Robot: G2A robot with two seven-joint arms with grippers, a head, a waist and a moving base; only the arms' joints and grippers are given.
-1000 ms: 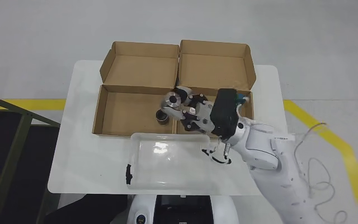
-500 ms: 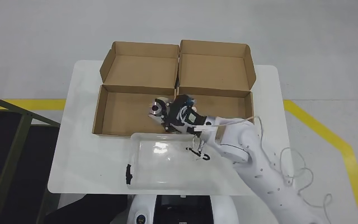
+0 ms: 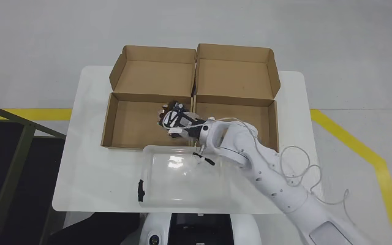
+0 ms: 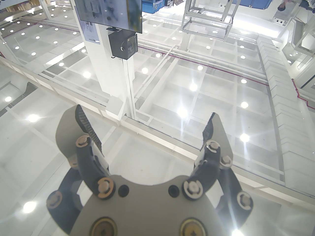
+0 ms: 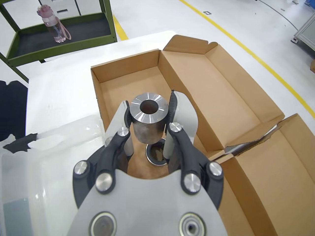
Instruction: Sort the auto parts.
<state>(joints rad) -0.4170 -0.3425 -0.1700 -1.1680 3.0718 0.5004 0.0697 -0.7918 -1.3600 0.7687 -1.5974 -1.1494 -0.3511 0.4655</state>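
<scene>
My right gripper [image 5: 149,110] is shut on a grey metal cylinder [image 5: 147,121] with a bore through it, held upright. It hangs over the near right end of the left cardboard box [image 5: 110,92]. Under it a dark ring-shaped part [image 5: 155,154] lies on the box floor. In the top view the right gripper [image 3: 174,118] sits above the left box [image 3: 131,125], close to the wall shared with the right box [image 3: 245,119]. My left gripper [image 4: 145,114] points up at the ceiling, open, with nothing between its fingers.
A clear plastic bin [image 3: 184,177] stands at the table's front edge, just before the boxes. Both box lids [image 3: 156,73] stand open at the back. A green shelf cart [image 5: 59,33] with a pink bottle stands beyond the table's left end.
The right arm has swung left from over the boxes' shared wall to over the left box, carrying the metal cylinder.
</scene>
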